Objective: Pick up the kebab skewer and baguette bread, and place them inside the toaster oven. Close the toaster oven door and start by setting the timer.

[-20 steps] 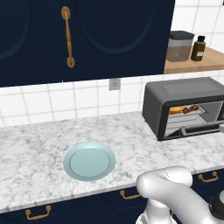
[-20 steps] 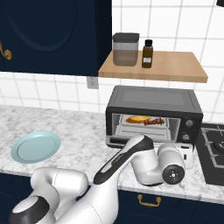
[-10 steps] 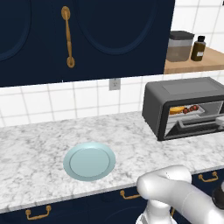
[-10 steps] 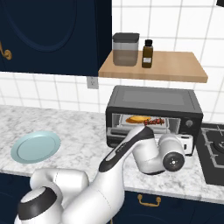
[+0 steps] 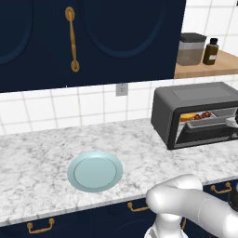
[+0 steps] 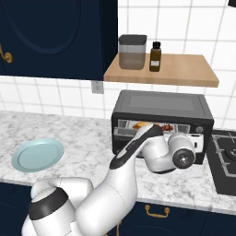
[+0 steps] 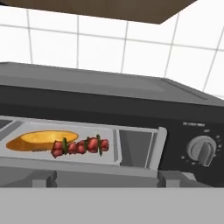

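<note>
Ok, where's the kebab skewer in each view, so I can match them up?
Left base view: kebab skewer at far right, inside the toaster oven, right of the baguette.
Right base view: centre, in the oven cavity, just above the arm.
Hand view: lower left, on the tray in front of the baguette.
Shared landmark: the baguette beside it.

Small marks above the toaster oven [image 7: 131, 109] dial [image 7: 202, 149] are too blurred to read.
</note>
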